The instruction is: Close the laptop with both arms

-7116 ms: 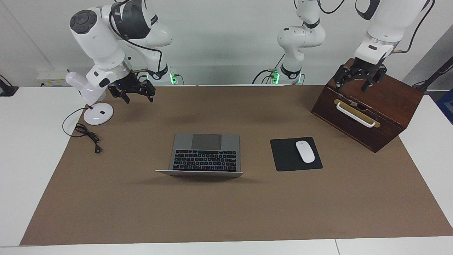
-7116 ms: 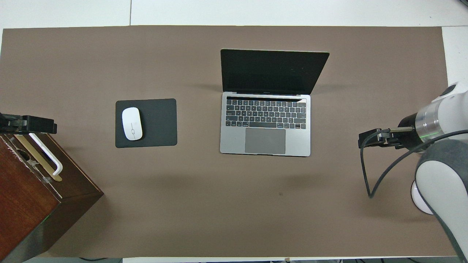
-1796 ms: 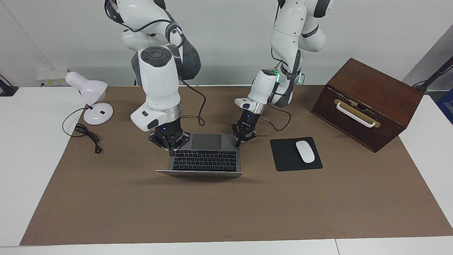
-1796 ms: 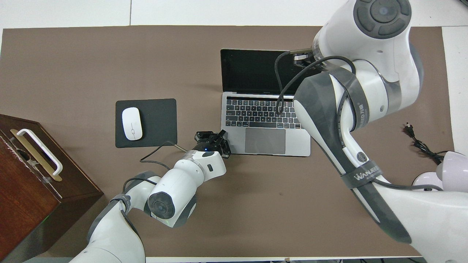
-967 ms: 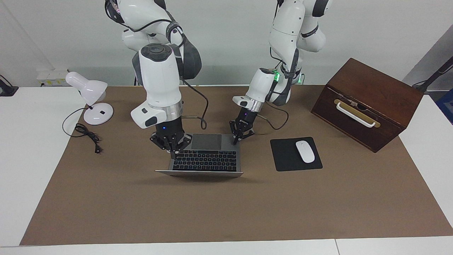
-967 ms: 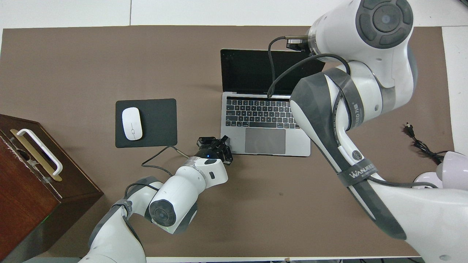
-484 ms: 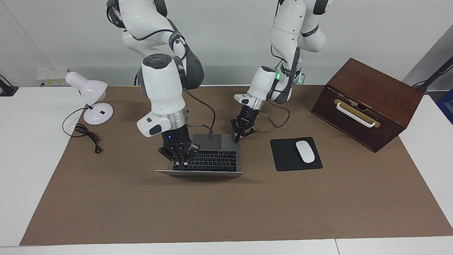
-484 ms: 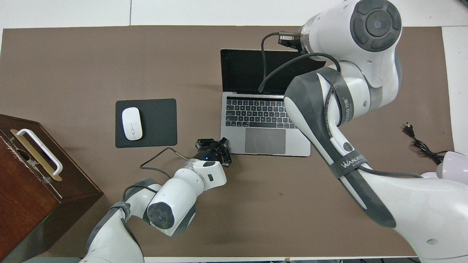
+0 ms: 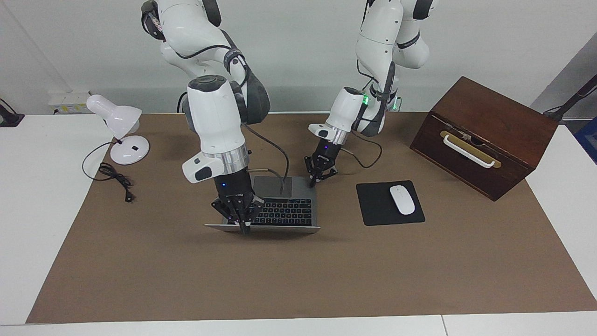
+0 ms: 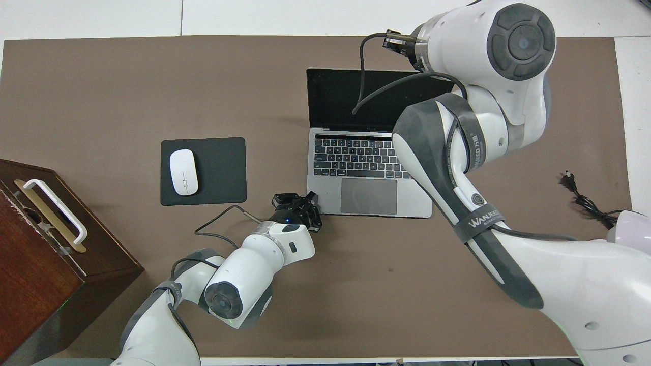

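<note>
The thin silver-grey aluminium laptop (image 9: 280, 207) stands open. The right gripper (image 9: 244, 226) seems to touch its lid's top edge, the left gripper (image 9: 319, 178) its corner nearest the robots. Both grippers are shut.

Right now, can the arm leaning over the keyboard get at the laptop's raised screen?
Probably yes. The right pincer hangs over the top edge of the thin silver-grey laptop's open lid, with nothing between them. The left pincer sits at the trackpad-end corner.
</note>
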